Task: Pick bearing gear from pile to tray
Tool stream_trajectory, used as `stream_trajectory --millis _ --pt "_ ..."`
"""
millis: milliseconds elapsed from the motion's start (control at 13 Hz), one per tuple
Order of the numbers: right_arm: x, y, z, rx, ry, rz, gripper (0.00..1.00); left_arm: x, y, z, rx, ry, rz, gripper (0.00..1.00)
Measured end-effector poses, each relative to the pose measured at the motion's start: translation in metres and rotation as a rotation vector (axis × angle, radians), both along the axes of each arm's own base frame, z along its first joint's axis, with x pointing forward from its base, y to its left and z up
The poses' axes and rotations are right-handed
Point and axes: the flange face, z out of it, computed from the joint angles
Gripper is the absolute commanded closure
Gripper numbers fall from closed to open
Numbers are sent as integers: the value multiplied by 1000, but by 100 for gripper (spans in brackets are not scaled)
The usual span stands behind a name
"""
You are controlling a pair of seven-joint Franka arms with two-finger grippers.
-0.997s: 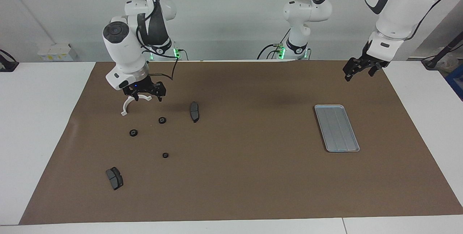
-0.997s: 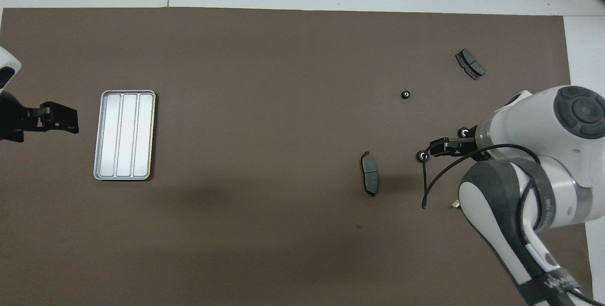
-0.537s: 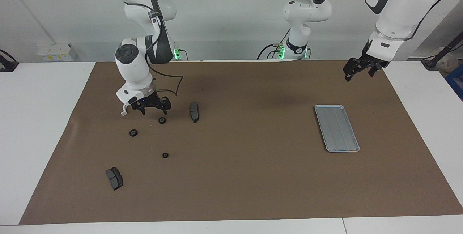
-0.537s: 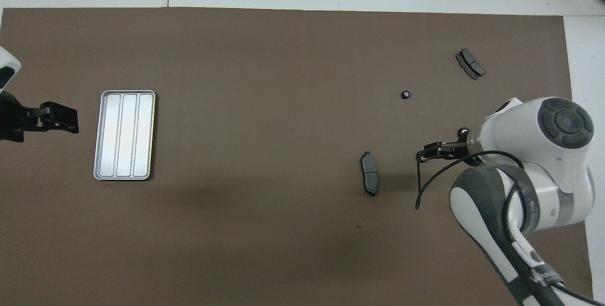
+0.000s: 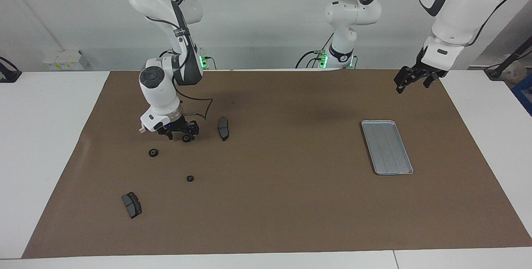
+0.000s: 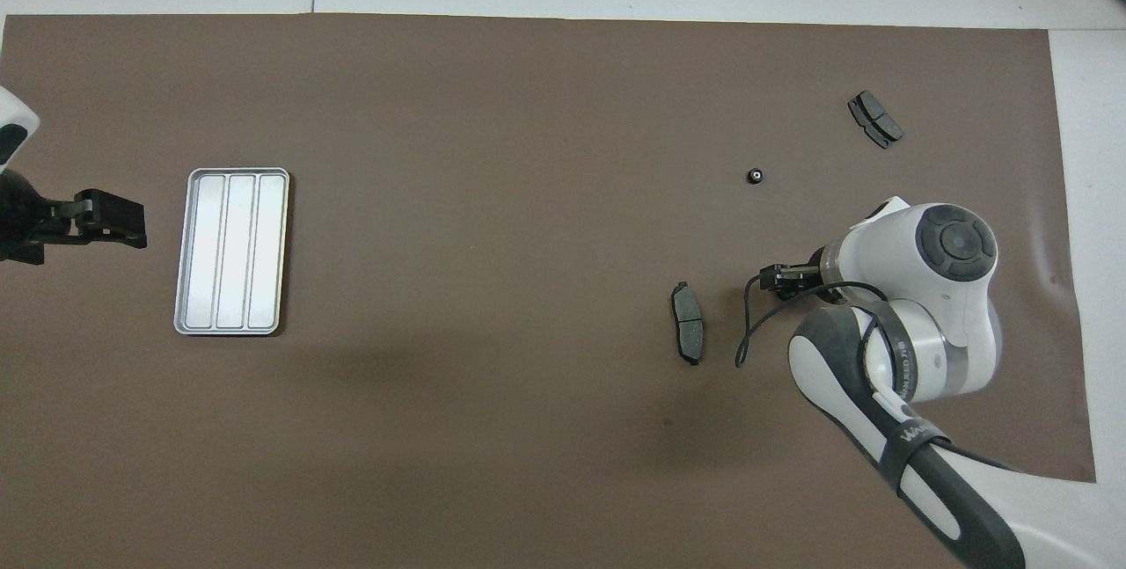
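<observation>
The pile lies at the right arm's end of the mat. My right gripper (image 5: 183, 136) is down at the mat, its fingers still apart on either side of a small black ring (image 5: 186, 138). From overhead the right gripper (image 6: 774, 280) covers that ring. Two more rings (image 5: 153, 152) (image 5: 190, 178) lie farther from the robots. The white bracket (image 5: 142, 129) is almost wholly hidden by the arm. The silver tray (image 5: 377, 122) (image 6: 233, 171) holds nothing, at the left arm's end. My left gripper (image 5: 411, 87) (image 6: 139, 228) waits open in the air beside it.
One dark brake pad (image 5: 223, 128) (image 6: 687, 334) lies just beside the right gripper, toward the middle of the mat. Another brake pad (image 5: 131, 204) (image 6: 875, 119) lies farthest from the robots. The right arm's black cable (image 6: 748, 331) loops down near the first pad.
The right arm came almost straight down onto the ring nearest the robots. The left arm has not moved.
</observation>
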Motion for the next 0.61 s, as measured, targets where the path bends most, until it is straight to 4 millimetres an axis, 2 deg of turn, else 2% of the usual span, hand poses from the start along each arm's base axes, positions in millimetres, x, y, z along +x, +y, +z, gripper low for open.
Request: stream_trajectory --millis 460,614 --pt "-4 4 -5 1 -7 8 32 0 0 0 0 0 0 0" --pt "-4 6 -5 1 -5 12 52 0 0 0 0 0 0 0"
